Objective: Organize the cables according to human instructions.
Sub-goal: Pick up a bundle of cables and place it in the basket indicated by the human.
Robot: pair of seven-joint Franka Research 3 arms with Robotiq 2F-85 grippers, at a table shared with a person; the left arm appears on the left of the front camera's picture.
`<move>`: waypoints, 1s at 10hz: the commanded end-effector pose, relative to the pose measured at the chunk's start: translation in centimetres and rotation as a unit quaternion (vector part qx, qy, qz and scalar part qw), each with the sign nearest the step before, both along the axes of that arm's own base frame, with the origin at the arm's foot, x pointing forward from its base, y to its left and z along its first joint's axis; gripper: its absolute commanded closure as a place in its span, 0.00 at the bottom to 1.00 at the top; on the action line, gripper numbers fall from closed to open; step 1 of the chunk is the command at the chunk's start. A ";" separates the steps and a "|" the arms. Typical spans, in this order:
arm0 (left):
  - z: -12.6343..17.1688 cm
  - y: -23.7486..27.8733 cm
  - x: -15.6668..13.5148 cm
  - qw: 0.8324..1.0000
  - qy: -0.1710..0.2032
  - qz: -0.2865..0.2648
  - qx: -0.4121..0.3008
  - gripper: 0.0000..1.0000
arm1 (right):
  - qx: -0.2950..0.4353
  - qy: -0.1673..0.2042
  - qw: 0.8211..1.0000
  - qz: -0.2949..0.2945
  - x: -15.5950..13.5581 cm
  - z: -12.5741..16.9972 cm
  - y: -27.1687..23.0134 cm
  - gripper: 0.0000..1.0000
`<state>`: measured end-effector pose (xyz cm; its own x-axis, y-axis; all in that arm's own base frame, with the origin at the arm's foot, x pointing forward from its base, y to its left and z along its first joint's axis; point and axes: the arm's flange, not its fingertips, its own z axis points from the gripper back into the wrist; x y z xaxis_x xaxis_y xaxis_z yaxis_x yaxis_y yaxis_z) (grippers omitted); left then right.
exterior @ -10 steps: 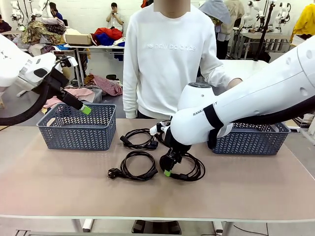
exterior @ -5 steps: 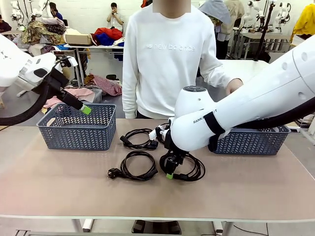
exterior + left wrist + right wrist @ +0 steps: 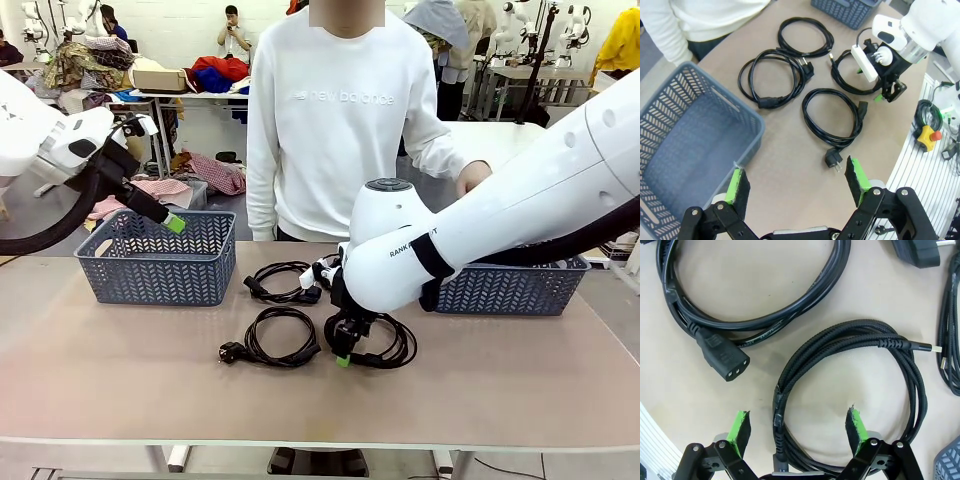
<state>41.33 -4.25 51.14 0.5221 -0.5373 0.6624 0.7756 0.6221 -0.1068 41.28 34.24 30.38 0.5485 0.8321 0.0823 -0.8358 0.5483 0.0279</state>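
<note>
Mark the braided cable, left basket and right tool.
braided cable (image 3: 790, 365): right wrist view, loop's left side.
left basket (image 3: 155, 275): front view, front wall.
right tool (image 3: 797, 415): right wrist view, midway between fingertips.

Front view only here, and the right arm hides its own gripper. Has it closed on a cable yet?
Observer: No. The right wrist view shows the right gripper open, with one side of the braided cable coil between its pads.
Operator: I count three cables.
Observer: Four, by the left wrist view; the fourth cable lies near the right basket.
Operator: Anything binned on the left?
Observer: No, the visible floor of the left basket is bare.
</note>
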 end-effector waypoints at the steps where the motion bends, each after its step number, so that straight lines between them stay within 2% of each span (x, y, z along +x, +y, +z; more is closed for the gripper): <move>1: -0.2 0.2 0.0 1.000 -0.006 -0.011 -0.012 0.00 | -0.015 -0.002 1.000 -0.012 0.4 0.1 1.2 0.06; 2: -0.2 0.2 0.0 1.000 -0.006 -0.011 -0.012 0.00 | -0.015 0.000 1.000 -0.012 0.4 0.0 1.3 0.09; 3: -0.2 0.2 0.0 1.000 -0.006 -0.011 -0.012 0.00 | -0.015 0.002 1.000 -0.012 0.5 0.0 1.3 0.20; 4: -0.2 0.2 0.0 1.000 -0.006 -0.011 -0.012 0.00 | -0.014 0.002 1.000 -0.011 0.5 0.0 1.4 0.24; 5: -0.2 0.2 0.0 1.000 -0.006 -0.011 -0.012 0.00 | -0.015 0.001 1.000 -0.012 0.6 0.0 1.4 0.35; 6: -0.2 0.2 0.0 1.000 -0.006 -0.011 -0.012 0.00 | -0.016 0.002 1.000 -0.011 0.6 -0.1 1.4 0.39; 7: -0.2 0.2 0.0 1.000 -0.006 -0.011 -0.012 0.00 | -0.016 0.002 1.000 -0.011 0.7 -0.1 1.5 0.51; 8: -0.2 0.2 0.0 1.000 -0.006 -0.011 -0.012 0.00 | -0.015 0.002 1.000 -0.011 0.8 -0.2 1.6 0.56; 9: -0.2 0.2 0.0 1.000 -0.006 -0.011 -0.012 0.00 | -0.014 0.002 1.000 -0.011 0.8 -0.2 1.7 0.69; 10: -0.2 0.2 0.0 1.000 -0.006 -0.011 -0.012 0.00 | -0.013 0.001 1.000 -0.013 0.8 -0.2 1.7 0.75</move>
<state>41.33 -4.25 51.14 0.5221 -0.5373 0.6624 0.7756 0.6221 -0.1068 42.02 34.91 30.48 0.5509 0.8305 0.0822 -0.8344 0.5503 0.0327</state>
